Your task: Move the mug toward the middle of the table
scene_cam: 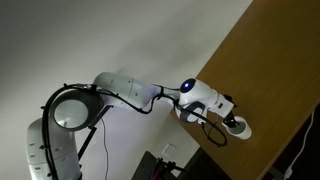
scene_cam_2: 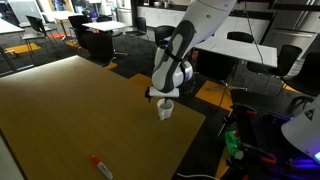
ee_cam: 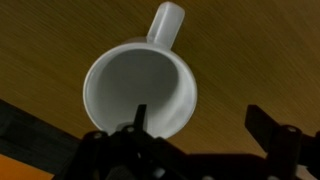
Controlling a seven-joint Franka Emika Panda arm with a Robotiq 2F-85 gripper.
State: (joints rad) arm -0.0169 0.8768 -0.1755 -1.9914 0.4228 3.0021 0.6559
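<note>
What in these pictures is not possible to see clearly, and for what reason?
- Handle of the mug: in an exterior view, too small, partly under the gripper.
- Whether the fingers touch the mug: wrist view, dark and blurred.
- The red object: in an exterior view, too small to identify.
- The table: in an exterior view, cut off by the picture's edges.

Set high and well back in an exterior view, tilted, looking past the arm (scene_cam: 120, 90) onto one worktop (scene_cam: 270, 70) edge. Placed lower and nearer in an exterior view, facing across the worktop (scene_cam_2: 80, 110) toward desks (scene_cam_2: 245, 40) beyond. Wrist view: very close, straight down past the fingers (ee_cam: 138, 120). Shared by all three: the mug (ee_cam: 140, 85) at that edge.
</note>
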